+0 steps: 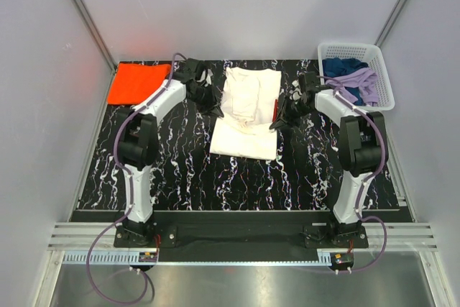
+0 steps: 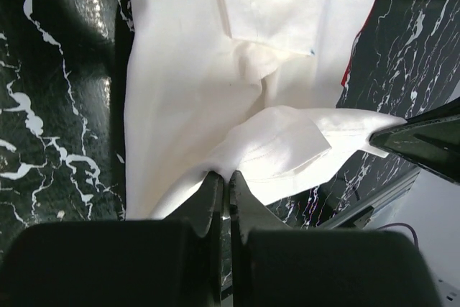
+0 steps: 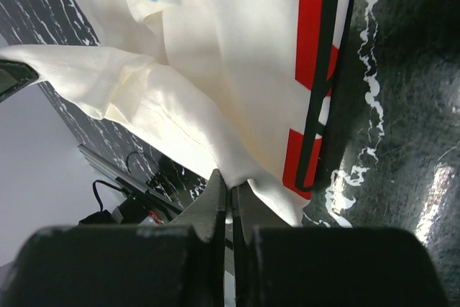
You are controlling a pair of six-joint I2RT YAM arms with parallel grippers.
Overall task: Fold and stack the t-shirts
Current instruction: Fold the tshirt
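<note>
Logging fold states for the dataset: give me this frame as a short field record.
left gripper: shut on white t-shirt, at its left side
right gripper: shut on the same shirt, right side, by the red print
white t-shirt: mid-table, partly folded, a fold stretched between both grippers
orange t-shirt: folded, far left corner, apart from the white one
basket: far right, holds blue and purple clothes

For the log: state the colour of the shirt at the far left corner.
The shirt is bright orange; top external view shows it best.
</note>
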